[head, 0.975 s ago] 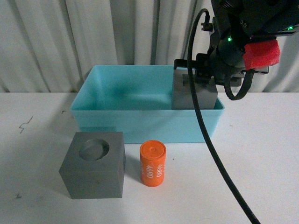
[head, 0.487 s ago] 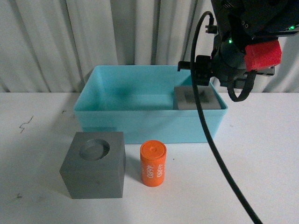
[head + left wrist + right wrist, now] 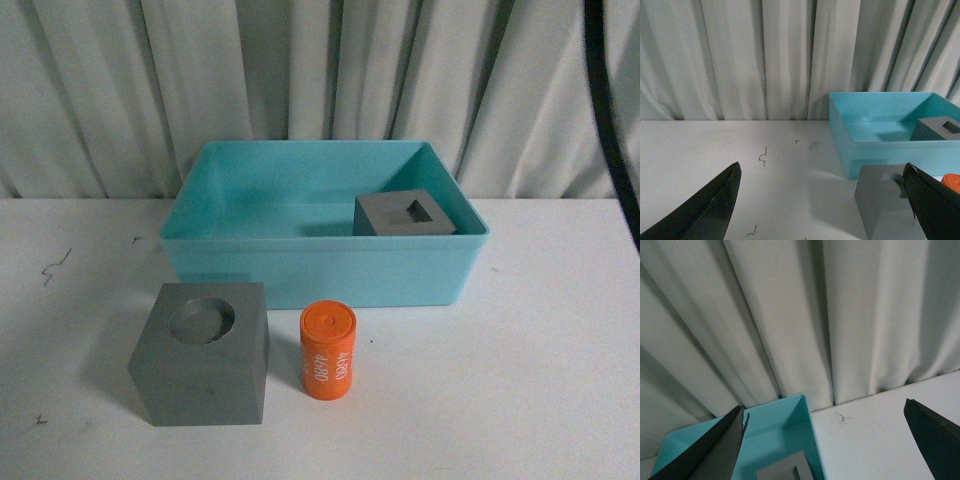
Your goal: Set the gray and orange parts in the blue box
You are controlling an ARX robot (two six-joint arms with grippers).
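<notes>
Square-recessed gray cube (image 3: 936,131) inside the blue box (image 3: 880,154), second gray cube (image 3: 885,200) just outside, jaws wide apart.

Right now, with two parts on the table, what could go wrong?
The orange cylinder stands close beside the round-recess gray cube; grasping either may knock the other. The square-recess gray cube sits at the right of the blue box; a piece released there may land on it.

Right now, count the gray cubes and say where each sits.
2. One gray cube inside the blue box; the other cube on the table before it. None seems hidden.
</notes>
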